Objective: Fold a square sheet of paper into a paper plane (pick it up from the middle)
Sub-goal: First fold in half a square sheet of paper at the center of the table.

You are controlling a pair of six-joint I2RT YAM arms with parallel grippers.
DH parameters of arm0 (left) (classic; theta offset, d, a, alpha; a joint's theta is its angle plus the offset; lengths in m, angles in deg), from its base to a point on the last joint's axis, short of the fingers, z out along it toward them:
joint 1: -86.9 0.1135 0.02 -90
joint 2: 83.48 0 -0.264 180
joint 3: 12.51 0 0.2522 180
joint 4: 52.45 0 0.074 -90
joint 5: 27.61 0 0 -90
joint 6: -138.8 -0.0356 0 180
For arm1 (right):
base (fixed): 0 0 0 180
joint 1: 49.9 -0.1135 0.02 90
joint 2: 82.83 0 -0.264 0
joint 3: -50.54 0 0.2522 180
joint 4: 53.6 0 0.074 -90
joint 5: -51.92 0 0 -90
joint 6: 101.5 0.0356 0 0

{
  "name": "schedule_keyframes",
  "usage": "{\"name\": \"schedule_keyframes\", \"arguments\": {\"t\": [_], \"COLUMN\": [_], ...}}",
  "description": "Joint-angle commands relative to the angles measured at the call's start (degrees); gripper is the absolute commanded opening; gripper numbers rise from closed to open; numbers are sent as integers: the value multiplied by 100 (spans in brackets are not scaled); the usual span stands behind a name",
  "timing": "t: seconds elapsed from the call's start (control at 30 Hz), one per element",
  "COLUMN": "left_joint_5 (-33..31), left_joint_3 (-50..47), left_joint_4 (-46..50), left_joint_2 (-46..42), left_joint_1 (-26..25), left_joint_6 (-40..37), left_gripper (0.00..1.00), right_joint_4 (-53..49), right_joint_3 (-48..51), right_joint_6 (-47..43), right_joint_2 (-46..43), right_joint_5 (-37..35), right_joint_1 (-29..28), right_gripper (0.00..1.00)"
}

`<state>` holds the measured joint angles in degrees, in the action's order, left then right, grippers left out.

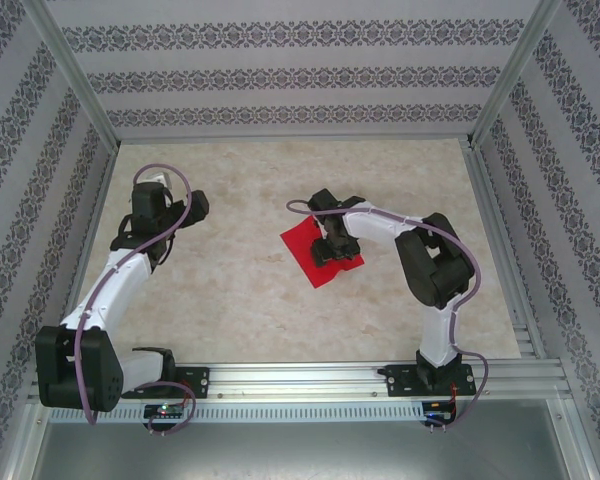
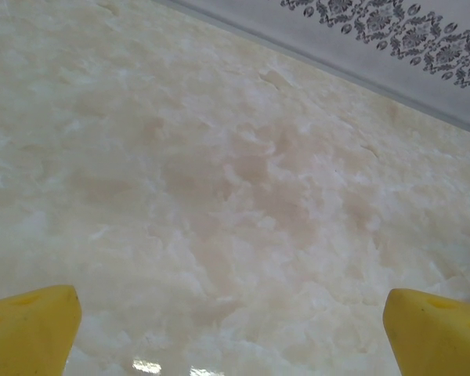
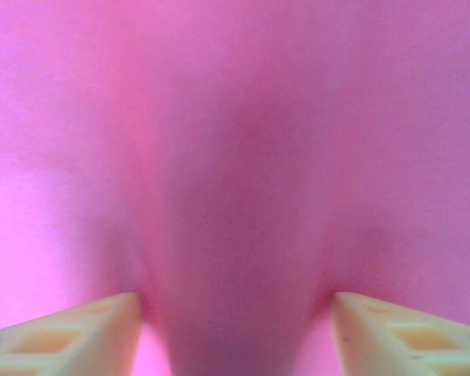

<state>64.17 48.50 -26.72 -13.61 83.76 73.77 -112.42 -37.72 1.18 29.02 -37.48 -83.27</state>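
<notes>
The square sheet of paper (image 1: 302, 250) is seen against the table (image 1: 240, 300), right of the middle and turned so that its corners point like a diamond. The right claw (image 1: 332, 250) is set down on the middle of the sheet, so that part of the red surface is covered by it in the top view. In the right wrist view the sheet (image 3: 235, 117) is shown pink and blurred, and the right claw (image 3: 236, 337) is seen partly open, its yellow fingers (image 3: 86, 333) pressed on the paper and clearly apart. Between them the paper is raised in a dark, soft hump that reaches from one finger to the other. Whether the sheet is lifted off the table cannot be told. The left claw (image 1: 192, 205) is held well apart from the sheet, over the left side of the table. In the left wrist view it (image 2: 231, 329) is spread wide, its yellow fingertips (image 2: 31, 329) at the two lower corners, with bare marbled table (image 2: 219, 157) between them and nothing held.
</notes>
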Motion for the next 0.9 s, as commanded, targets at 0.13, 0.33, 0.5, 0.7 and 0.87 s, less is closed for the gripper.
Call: {"name": "schedule_keyframes", "arguments": {"t": [0.13,0.33,0.5,0.7,0.87], "left_joint_5": [1160,2121,2377,2608,2712], "left_joint_3": [-455,-931,-1204,-1478,-1625], "left_joint_4": [-617,-1451,-1902,-2470,-3034], "left_joint_2": [235,482,559,791,1194], "left_joint_1": [-36,-69,-240,-586,-993], "left_joint_6": [888,1675,1909,2354,2896], "left_gripper": [97,91,89,89,87], "right_joint_4": [1231,2959,4206,4273,4770], "right_joint_3": [369,817,1124,1215,1442], "right_joint_6": [761,1734,2581,2807,3305], "right_joint_2": [-587,-1042,-900,-528,-412], "right_joint_5": [1759,3663,4299,4067,4080], "right_joint_1": [27,180,225,278,409], "right_gripper": [43,37,38,39,36]}}
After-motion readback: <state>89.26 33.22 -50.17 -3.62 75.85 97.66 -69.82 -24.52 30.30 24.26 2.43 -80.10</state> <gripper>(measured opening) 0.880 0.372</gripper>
